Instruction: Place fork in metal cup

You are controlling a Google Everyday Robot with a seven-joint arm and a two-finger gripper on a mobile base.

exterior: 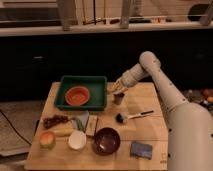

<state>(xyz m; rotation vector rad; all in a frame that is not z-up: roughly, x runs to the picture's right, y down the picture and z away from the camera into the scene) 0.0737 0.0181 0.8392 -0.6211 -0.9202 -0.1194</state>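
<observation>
The metal cup (119, 99) is a small dark cylinder standing on the wooden table (150, 100), just right of the green tray. My gripper (118, 88) hangs directly over the cup's mouth, reaching in from the right. A slim pale tan piece, the fork (114, 88), shows at the gripper tip just above the cup. I cannot tell whether its lower end is inside the cup.
A green tray (98, 84) holds an orange bowl (77, 95). A black-headed brush (131, 116) lies right of centre. A maroon bowl (106, 140), white bowl (77, 140), grapes (54, 120), banana (63, 132), round fruit (47, 139) and grey-blue sponge (141, 149) fill the front.
</observation>
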